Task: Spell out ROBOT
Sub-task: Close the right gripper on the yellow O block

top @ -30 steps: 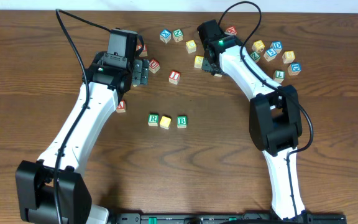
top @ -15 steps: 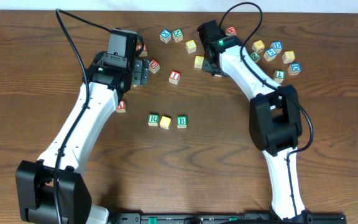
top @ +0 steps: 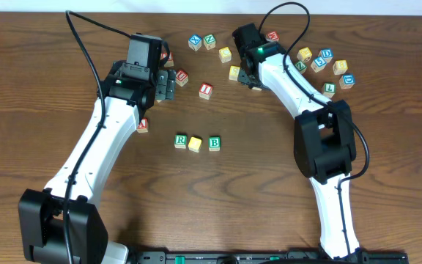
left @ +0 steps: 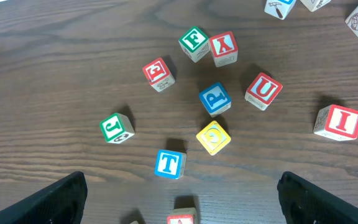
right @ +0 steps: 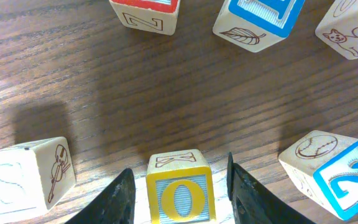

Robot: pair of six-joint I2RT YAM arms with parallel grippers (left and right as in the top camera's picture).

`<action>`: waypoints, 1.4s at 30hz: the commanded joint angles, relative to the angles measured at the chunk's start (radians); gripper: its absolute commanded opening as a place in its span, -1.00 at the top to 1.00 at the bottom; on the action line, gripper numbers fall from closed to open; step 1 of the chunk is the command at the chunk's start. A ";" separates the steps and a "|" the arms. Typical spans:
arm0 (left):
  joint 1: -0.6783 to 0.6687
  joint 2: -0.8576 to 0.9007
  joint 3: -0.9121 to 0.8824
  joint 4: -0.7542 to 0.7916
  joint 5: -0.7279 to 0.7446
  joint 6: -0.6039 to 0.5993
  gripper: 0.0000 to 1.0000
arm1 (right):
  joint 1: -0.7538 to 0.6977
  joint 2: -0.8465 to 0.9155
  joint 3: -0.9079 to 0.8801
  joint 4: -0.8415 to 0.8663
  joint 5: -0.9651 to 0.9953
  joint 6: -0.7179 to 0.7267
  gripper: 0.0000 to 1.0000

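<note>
**Setting:** robotics laboratory bench.

**Evidence:**
- A dark wood-grain table (top: 255, 191) is filling the whole overhead view as the only work surface.
- Two white-and-black jointed machines, the left arm (top: 97, 147) and the right arm (top: 321, 147), are rising from the lower part of the frame and reaching toward the upper middle.
- A black mounting rail (top: 269, 257) is running along the bottom edge near their bases.
- Black cables (top: 79, 44) are looping loose above the tabletop at the upper left and upper right, each trailing from an arm.
- Lettered wooden cubes (top: 206, 90) are lying scattered across the upper middle and upper right.
- The wrist-mounted cameras are looking down on the same grain and cubes.
</note>
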 commanded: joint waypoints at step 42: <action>0.006 -0.025 0.018 -0.003 -0.013 0.006 -0.93 | 0.011 0.043 0.003 0.023 0.013 -0.006 0.38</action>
